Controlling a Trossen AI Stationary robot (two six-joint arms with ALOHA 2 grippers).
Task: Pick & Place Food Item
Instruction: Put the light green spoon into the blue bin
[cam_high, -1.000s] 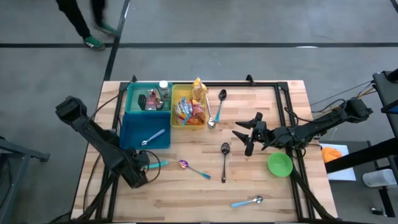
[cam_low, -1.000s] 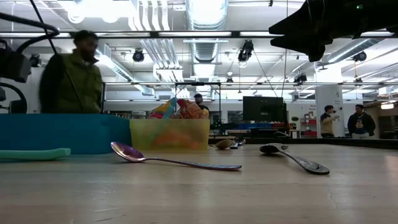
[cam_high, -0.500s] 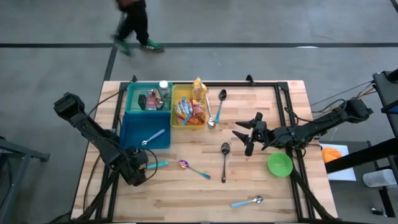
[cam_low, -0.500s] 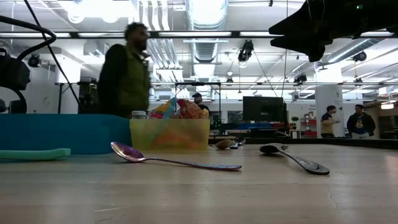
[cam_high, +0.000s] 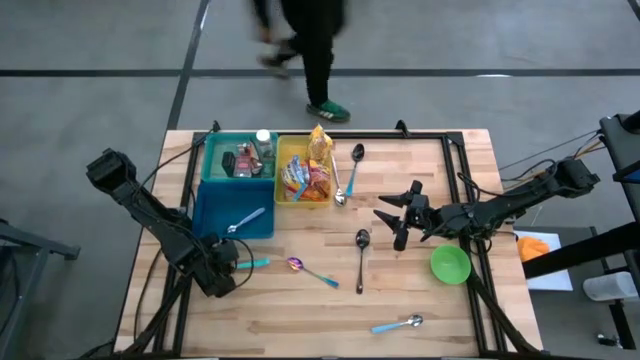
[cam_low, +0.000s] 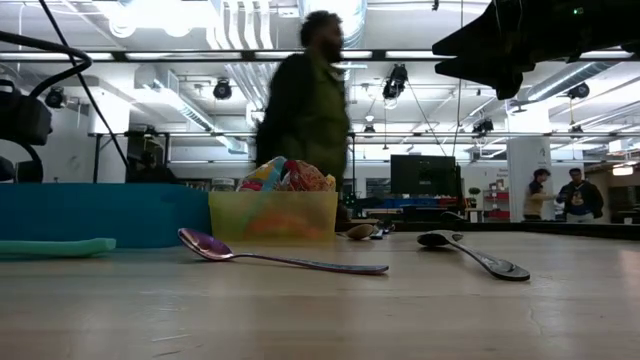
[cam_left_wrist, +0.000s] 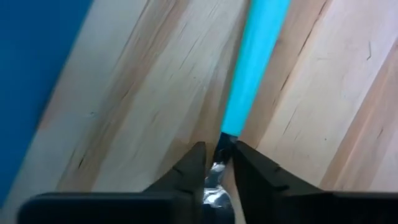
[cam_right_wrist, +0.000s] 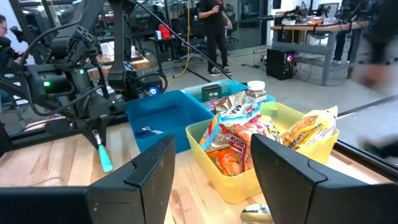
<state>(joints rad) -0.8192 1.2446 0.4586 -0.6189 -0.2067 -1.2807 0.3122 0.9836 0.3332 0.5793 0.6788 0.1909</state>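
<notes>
Snack packets (cam_high: 310, 178) fill a yellow bin (cam_high: 284, 165) at the far middle of the table; the right wrist view shows them (cam_right_wrist: 239, 134) too. My left gripper (cam_high: 232, 268) is at the near left, pointing steeply down, shut on a cyan-handled spoon (cam_high: 255, 263) that lies on the wood. My right gripper (cam_high: 395, 215) hangs open above the table's middle right, level and facing the bins, with nothing between its fingers (cam_right_wrist: 149, 171). My left gripper pinches the spoon's metal neck (cam_left_wrist: 217, 163), just where the cyan handle (cam_left_wrist: 255, 62) ends, between its two fingertips. The fingers come steeply from above and lie across the spoon. The handle (cam_low: 55, 246) lies flat on the table, pointing toward the right edge.
A blue bin (cam_high: 215, 222) holding one spoon and a teal bin (cam_high: 212, 160) stand left of the yellow one. Loose spoons lie about: purple (cam_high: 310, 270), black (cam_high: 361, 258), blue-handled (cam_high: 398, 324). A green bowl (cam_high: 450, 264) sits at the right. A person walks beyond the far edge.
My left arm has sunk a little over the cyan-handled spoon, which stays on the table. Beyond the far edge a person has walked from left to right.
</notes>
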